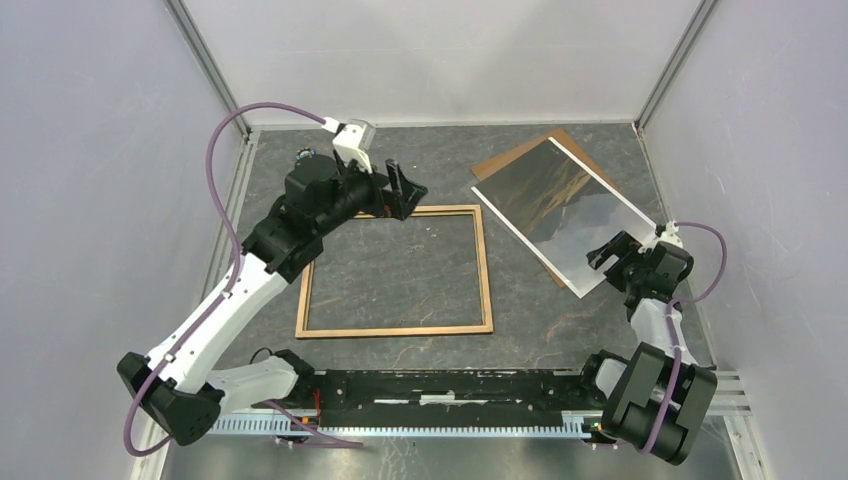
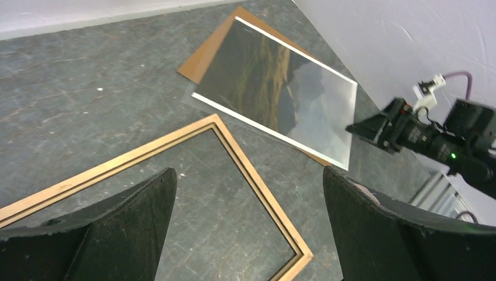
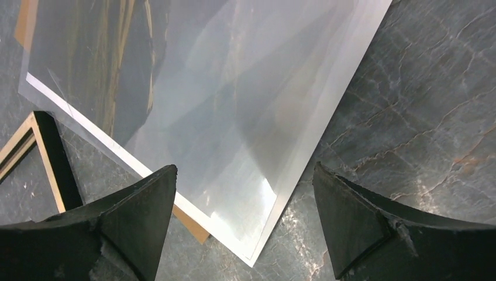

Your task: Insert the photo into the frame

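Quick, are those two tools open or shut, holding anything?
Left tool: open, holding nothing, above the frame.
Right tool: open, holding nothing, over the photo corner.

The frame [image 1: 394, 329] lies flat at the middle of the table [image 1: 560, 335], its rails enclosing a patch of bare tabletop. The photo [image 1: 562, 212] lies at about 2 o'clock from it, turned askew to the frame's sides, with its nearest corner just beside the frame's far right corner but not touching it. Under the photo lies a board [image 1: 515, 157] (mostly covered), which sticks out past the photo's edge at 11 o'clock and again a little along its near edge. The left gripper [image 1: 398, 192] hangs over the frame's far rail, at 12 o'clock of the frame. The right gripper [image 1: 611, 248] sits at 5 o'clock of the photo, over its near corner.
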